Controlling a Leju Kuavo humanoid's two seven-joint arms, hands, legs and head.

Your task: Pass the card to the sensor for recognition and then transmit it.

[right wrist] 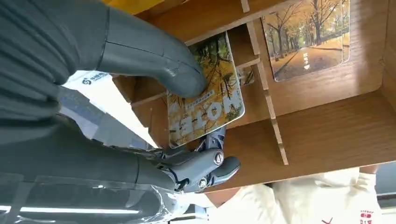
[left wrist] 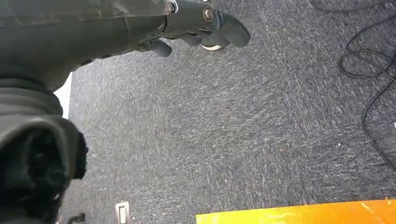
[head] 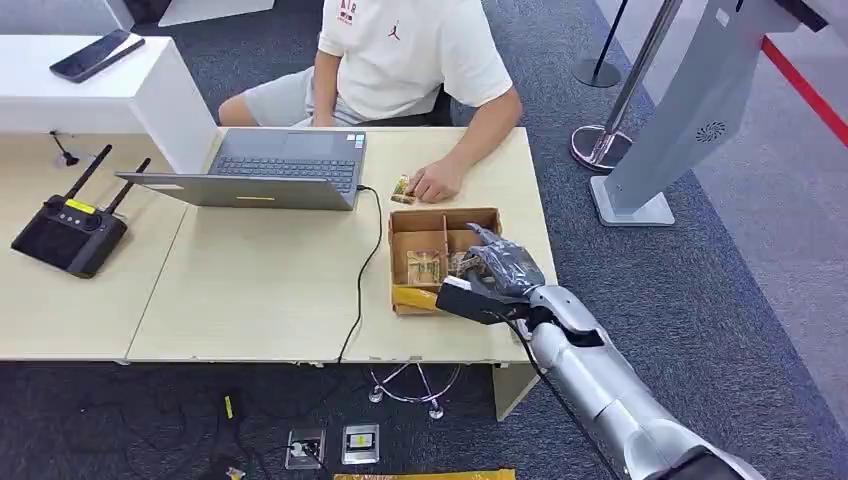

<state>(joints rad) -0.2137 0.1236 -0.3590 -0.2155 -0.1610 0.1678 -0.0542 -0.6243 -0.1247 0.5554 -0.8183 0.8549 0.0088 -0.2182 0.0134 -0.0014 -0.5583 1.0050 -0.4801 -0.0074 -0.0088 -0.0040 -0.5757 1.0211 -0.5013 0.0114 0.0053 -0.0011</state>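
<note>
Right hand [head: 497,266] is reaching into the wooden box [head: 437,222], its thin dividers [right wrist: 268,100] hemming the fingers. The card [right wrist: 205,100], pinched by that hand, is filling much of one slot. A person's hand [head: 436,180] is resting just beyond the box. Laptop [head: 270,168] and its cable [head: 366,262] are bordering the box's left side; bare tabletop [head: 260,290] is lying farther left.

The right arm [head: 600,385] reached forward and up from below, its silver forearm stretched out straight. The right hand [head: 500,268] pinched a card [right wrist: 205,105] between its thick thumb [right wrist: 154,56] and dark fingers [right wrist: 205,165]. The left hand [left wrist: 187,23] hung down with its fingers open.
</note>
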